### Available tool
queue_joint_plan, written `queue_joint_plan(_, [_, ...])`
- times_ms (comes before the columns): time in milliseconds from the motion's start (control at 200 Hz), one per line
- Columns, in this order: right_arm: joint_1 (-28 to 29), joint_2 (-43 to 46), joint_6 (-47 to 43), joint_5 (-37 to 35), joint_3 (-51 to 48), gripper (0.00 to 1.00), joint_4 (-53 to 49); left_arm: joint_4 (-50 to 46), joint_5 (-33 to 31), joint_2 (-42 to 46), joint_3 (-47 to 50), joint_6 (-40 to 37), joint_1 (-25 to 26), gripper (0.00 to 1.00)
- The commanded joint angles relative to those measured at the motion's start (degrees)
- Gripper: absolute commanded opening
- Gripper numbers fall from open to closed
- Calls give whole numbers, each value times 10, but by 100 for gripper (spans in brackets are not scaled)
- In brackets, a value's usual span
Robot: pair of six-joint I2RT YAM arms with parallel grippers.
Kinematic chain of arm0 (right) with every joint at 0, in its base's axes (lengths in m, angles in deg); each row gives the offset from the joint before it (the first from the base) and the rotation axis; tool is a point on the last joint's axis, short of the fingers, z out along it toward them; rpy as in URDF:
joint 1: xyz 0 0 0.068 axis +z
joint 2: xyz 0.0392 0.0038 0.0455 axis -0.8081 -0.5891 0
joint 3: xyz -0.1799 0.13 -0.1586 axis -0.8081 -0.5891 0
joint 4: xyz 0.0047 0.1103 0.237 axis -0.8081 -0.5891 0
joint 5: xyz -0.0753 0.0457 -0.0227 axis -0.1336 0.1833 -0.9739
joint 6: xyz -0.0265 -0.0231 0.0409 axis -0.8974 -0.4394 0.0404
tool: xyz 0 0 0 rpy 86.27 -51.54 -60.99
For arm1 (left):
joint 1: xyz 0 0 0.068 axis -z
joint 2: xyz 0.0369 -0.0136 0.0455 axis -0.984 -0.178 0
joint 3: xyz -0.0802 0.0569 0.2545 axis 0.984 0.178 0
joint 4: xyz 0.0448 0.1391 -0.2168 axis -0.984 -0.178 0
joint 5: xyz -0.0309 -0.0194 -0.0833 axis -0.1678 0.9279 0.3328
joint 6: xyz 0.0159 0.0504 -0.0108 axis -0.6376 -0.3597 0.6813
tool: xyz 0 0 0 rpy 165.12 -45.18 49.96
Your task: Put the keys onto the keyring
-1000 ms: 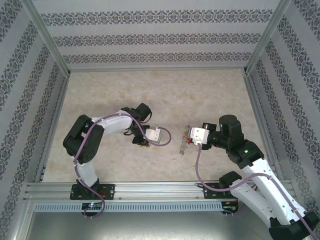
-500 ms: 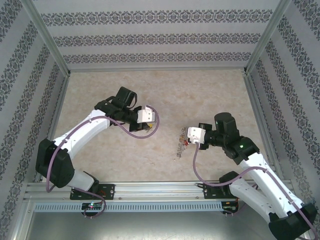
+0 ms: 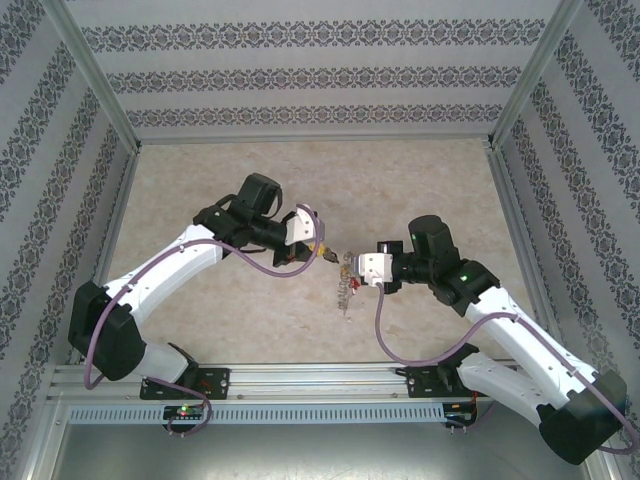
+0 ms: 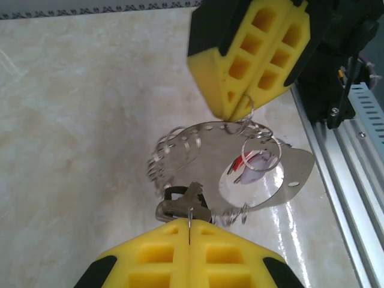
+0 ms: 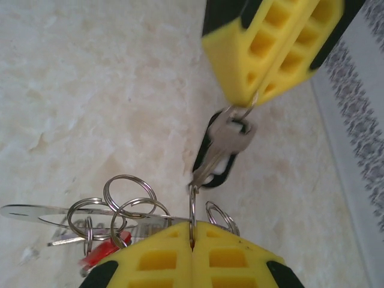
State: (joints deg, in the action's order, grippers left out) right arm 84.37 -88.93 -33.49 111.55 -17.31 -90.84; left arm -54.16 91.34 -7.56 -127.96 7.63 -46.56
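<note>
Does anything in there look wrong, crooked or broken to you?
Nothing looks broken or spilled. The one untidy thing is the keyring, which hangs as a tangled bunch from the shut right end effector over the table. The left end effector is shut on the key, close beside it.

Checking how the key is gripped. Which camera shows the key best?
The right wrist view: the key hangs in full from the left pincer, silver blade and head clear. In the left wrist view that pincer's pads hide part of the key. In the top external view it is a tiny speck.
</note>
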Motion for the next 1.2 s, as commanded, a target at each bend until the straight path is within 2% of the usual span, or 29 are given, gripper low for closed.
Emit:
queue_joint_plan(0, [12, 13, -38, 46, -31, 0, 85, 12, 12, -6, 2, 20, 26, 0])
queue_joint_plan(550, [47, -36, -91, -15, 15, 0, 27, 19, 29, -26, 12, 97, 55, 0])
queue_joint_plan(789, [48, -44, -78, 2, 28, 0, 3, 27, 7, -7, 34, 93, 57, 0])
queue_joint_plan(1049, [40, -78, -16, 62, 63, 0, -45, 139, -7, 53, 97, 84, 64, 0])
queue_joint_plan(1194, [33, -81, -6, 81, 67, 0, -54, 128, -32, 62, 96, 66, 64, 0])
